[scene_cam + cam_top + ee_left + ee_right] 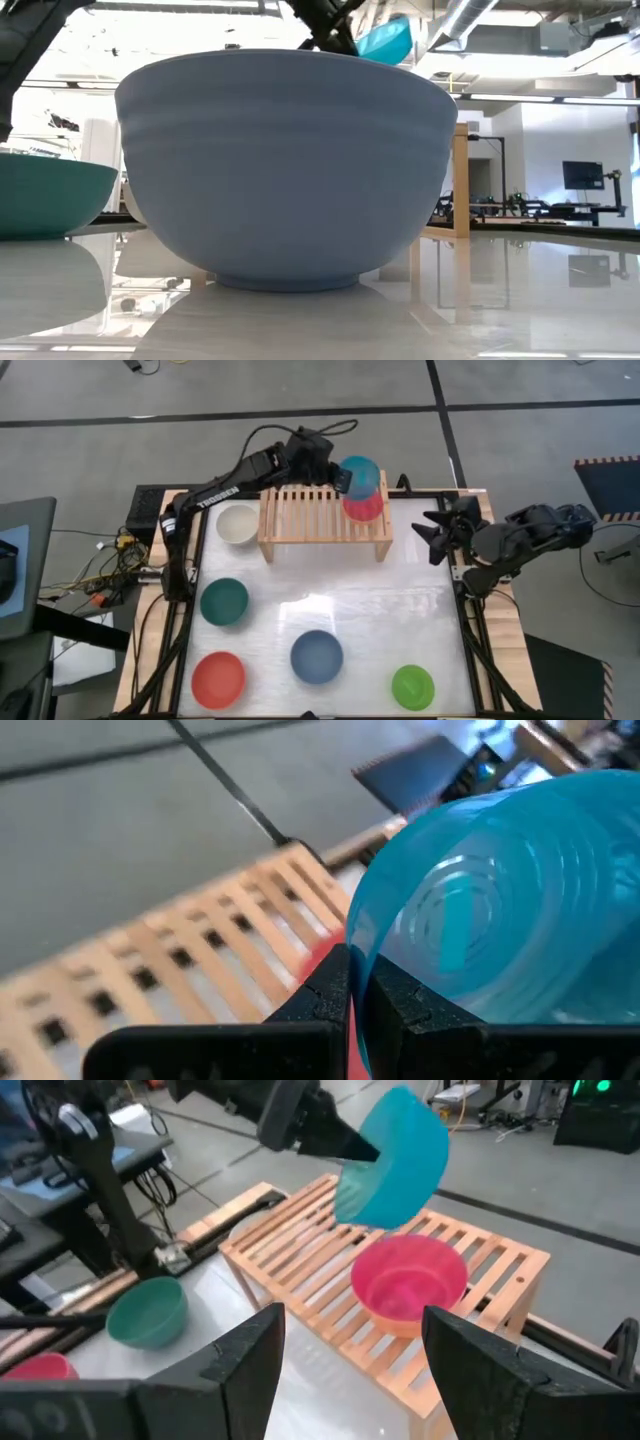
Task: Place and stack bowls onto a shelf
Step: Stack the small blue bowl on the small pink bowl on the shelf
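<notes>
Left end effector [343, 480] pinching rim of cyan bowl [360, 477], tilted, directly above pink bowl [363, 507] on shelf [300, 520]. Stacking move: straight down. Right end effector [437, 531] spread, idle at desk [400, 620] edge.

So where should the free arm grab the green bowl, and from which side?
Take the green bowl by its rim, coming straight down from above. It sits upright and open near the table's front right, apart from the blue bowl, so one finger can go inside the wall and one outside. The right hand, open at the right edge, is probably best placed.
</notes>
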`<state>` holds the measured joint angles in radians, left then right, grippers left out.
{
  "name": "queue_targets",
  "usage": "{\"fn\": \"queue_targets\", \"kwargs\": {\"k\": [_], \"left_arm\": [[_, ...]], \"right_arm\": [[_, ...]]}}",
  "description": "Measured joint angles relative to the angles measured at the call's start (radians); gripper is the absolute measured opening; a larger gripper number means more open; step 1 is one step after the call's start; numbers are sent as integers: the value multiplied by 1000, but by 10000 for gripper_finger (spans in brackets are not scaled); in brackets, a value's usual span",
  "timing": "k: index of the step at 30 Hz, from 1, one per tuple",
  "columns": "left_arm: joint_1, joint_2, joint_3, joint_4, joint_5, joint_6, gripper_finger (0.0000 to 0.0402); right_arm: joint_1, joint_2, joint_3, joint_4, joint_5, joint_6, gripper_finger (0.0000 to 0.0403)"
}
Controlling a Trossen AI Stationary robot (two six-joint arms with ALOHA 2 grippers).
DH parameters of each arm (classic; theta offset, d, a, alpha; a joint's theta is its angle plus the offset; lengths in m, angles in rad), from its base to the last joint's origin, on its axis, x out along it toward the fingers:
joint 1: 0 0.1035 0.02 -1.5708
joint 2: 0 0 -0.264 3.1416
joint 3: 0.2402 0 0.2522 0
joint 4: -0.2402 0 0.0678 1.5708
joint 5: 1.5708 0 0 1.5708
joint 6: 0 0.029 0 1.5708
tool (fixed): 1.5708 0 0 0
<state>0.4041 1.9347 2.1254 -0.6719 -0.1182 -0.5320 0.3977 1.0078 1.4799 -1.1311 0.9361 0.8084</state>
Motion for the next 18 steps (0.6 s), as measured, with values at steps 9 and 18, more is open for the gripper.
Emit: {"fn": "queue_targets", "kwargs": {"k": [9, 18], "left_arm": [[-12, 55, -1, -28, 43, -3, 0], [-7, 91, 0, -92, 29, 3, 0]], "right_arm": [[-7, 20, 0, 2, -23, 15, 260], [-5, 20, 0, -2, -52, 49, 260]]}}
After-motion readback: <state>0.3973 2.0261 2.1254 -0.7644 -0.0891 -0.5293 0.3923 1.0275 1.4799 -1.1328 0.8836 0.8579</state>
